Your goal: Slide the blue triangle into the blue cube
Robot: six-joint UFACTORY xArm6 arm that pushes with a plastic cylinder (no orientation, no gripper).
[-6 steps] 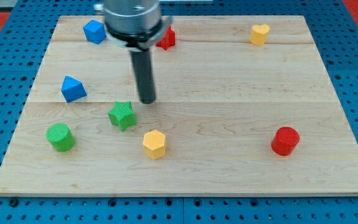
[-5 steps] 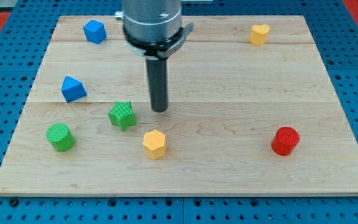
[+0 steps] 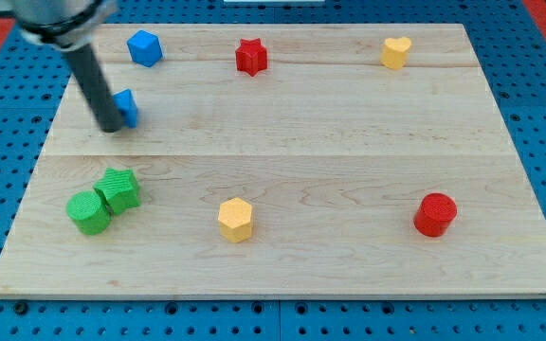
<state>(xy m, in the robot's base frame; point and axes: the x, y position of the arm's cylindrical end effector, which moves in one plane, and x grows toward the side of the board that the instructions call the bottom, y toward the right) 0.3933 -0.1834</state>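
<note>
The blue triangle (image 3: 127, 108) lies near the view's left edge of the wooden board, partly hidden behind my rod. My tip (image 3: 109, 126) touches its left side. The blue cube (image 3: 144, 47) sits at the view's top left, above and slightly right of the triangle, with a gap between them.
A green star (image 3: 119, 189) rests against a green cylinder (image 3: 88, 212) at the view's lower left. A yellow hexagon (image 3: 236, 219) is at bottom centre, a red cylinder (image 3: 435, 213) at lower right, a red star (image 3: 250, 56) at top centre, a yellow heart (image 3: 396, 51) at top right.
My tip moved from the board's centre to the left side of the blue triangle. The triangle shifted up and right. The green star slid left against the green cylinder.
</note>
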